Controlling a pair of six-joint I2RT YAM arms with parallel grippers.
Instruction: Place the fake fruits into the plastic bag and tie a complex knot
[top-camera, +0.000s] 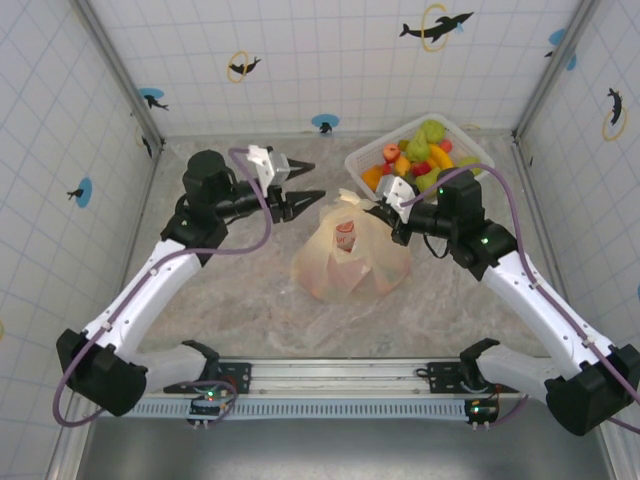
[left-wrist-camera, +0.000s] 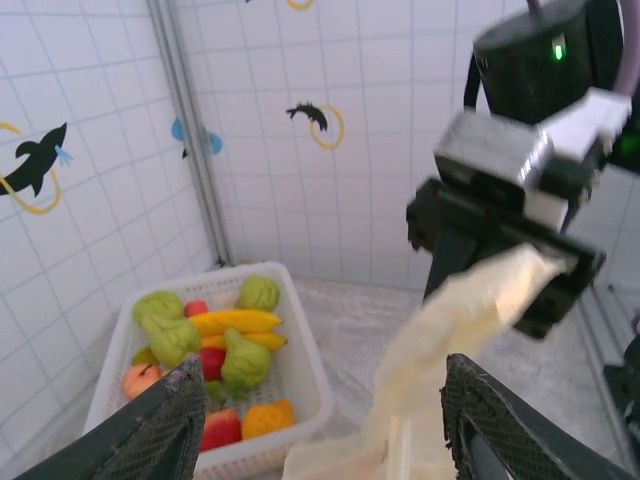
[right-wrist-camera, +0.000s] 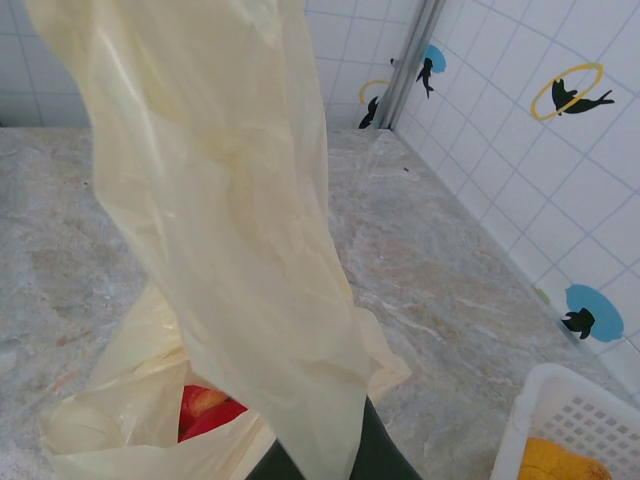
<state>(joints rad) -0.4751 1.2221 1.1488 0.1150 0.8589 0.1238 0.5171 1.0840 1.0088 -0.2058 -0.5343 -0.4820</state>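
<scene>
While fruits (left-wrist-camera: 235, 322) fill basket (left-wrist-camera: 300, 360), bag (top-camera: 350, 262) holds something red.

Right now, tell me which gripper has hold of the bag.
The right gripper: it is shut on a raised handle strip of the plastic bag. The left gripper stands open, clamping nothing.

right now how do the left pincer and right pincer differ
The left pincer stands open and holds nothing, while the right pincer is shut on a pulled-up strip of the plastic bag. The left pincer sits to the left of the bag's top, and the right pincer sits on its right side, close to the white basket. Both hang above the table, pointing toward each other.
</scene>
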